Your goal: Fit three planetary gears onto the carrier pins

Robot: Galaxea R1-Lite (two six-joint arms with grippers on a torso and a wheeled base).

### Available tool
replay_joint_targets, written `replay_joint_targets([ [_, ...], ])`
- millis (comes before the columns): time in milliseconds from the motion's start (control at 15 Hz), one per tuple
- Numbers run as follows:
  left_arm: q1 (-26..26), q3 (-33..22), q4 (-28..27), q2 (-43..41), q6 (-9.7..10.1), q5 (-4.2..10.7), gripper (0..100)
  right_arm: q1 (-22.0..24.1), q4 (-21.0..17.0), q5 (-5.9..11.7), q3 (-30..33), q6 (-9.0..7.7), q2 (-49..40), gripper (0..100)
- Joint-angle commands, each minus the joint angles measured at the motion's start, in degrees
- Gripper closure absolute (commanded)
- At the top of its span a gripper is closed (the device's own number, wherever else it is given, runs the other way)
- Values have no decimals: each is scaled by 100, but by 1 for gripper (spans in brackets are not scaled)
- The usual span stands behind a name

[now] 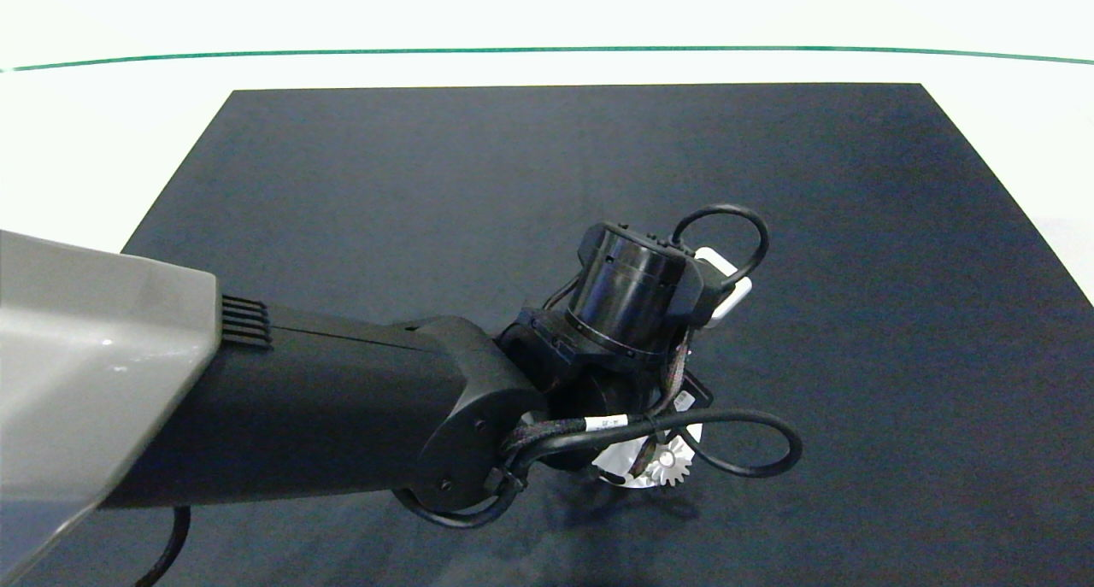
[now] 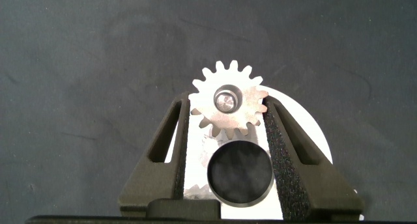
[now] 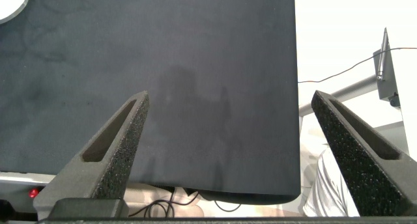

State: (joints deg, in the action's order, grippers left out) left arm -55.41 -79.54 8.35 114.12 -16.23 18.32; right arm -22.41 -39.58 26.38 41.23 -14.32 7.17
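Nearest you, your left gripper (image 2: 228, 120) pinches a planetary gear (image 2: 227, 107) between its foam pads (image 2: 279, 146), the gear's bore sitting over a carrier pin (image 2: 227, 98) on the white disc (image 2: 306, 129). In the head view the same gear (image 1: 667, 465) shows at that disc. Release too soon or lift while gripping, and you risk tilting the gear so it jams or comes off. Your right gripper (image 3: 228, 129) hangs spread wide over the dark mat (image 3: 195, 55), holding nothing. The cable tag's print cannot be read.
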Motion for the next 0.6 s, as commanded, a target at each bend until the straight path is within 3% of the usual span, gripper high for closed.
replay_joint_targets([
  [67, 21, 79, 17, -21, -3, 13, 100, -1, -23, 16, -1, -9, -5, 0],
  [600, -5, 106, 44, -3, 14, 13, 100, -1, -23, 16, 17, 0, 4, 0],
])
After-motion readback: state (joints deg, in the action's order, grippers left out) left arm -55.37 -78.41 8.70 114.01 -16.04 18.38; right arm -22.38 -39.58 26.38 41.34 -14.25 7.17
